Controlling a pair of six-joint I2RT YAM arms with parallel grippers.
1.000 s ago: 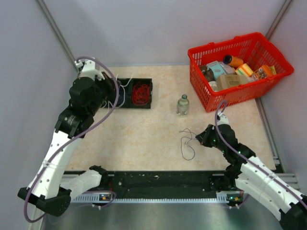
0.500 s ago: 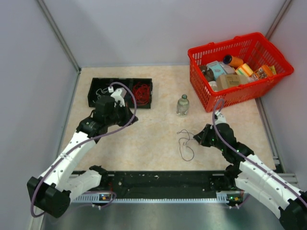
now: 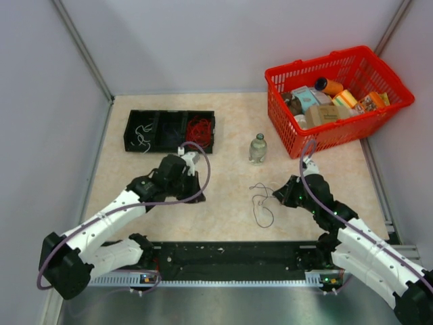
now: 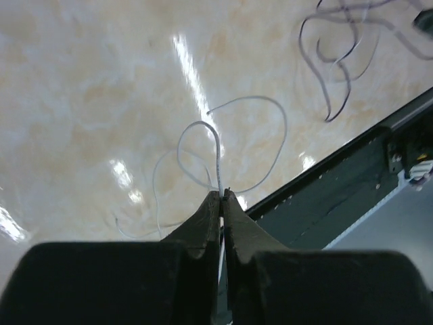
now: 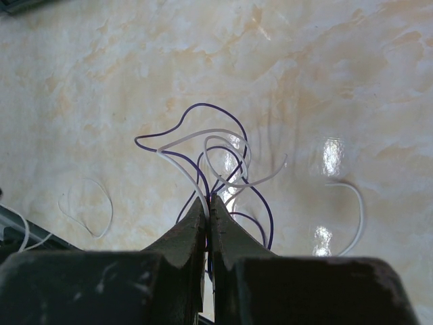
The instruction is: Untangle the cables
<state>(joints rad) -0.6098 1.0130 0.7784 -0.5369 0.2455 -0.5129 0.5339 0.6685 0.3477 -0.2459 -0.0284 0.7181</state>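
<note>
On the marbled tabletop [image 3: 230, 118] my left gripper [image 4: 222, 195], clamped on a white cable [image 4: 219, 162], had swung centreward from the upper-left tray [image 3: 145, 149], while the right gripper [image 5: 208, 201] pinched the tangle [image 5: 220, 159], so sorting looked underway.

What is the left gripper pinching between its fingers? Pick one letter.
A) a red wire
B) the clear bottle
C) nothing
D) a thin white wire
D: in the left wrist view the left gripper is shut on a thin white wire, which loops out ahead of the tips.
</note>
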